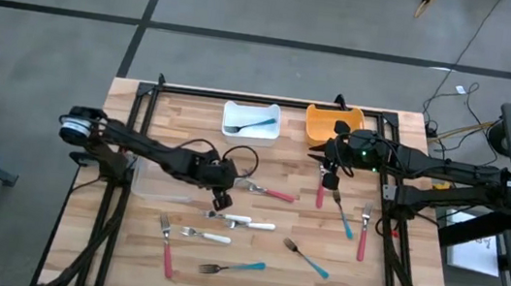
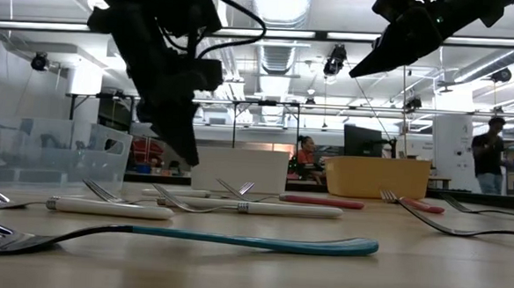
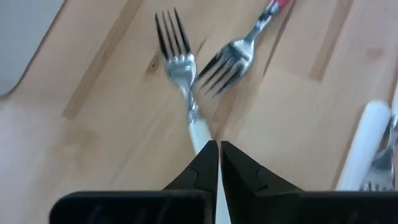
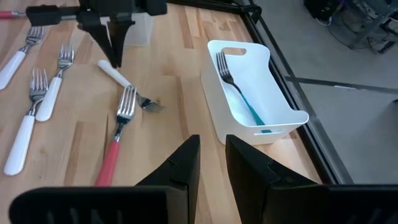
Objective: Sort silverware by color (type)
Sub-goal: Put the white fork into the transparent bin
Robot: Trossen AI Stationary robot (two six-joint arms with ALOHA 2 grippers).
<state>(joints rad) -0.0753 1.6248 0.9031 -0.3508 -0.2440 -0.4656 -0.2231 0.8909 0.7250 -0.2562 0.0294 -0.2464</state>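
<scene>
Forks with red, teal or white handles lie flat across the wooden table [image 1: 132, 274]. My left gripper [image 1: 222, 200] is shut and points steeply down over the handle of a white fork [image 3: 186, 93], whose head lies against the head of a red fork [image 3: 233, 59]. In the low view its tips [image 2: 188, 158] hang above the tabletop. My right gripper [image 1: 318, 154] hovers high near the orange bin [image 1: 333, 123]; its fingers [image 4: 212, 152] stand a little apart, open, with nothing between them. A teal fork [image 4: 239, 93] lies in the white bin [image 4: 273, 118].
A clear bin [image 1: 158, 182] stands under my left arm. Near the front edge lie a red fork [image 1: 167, 254], white forks [image 1: 238, 221] and teal forks [image 1: 238, 268]. More red and teal pieces [image 1: 362, 236] lie at the right. A black frame borders the table.
</scene>
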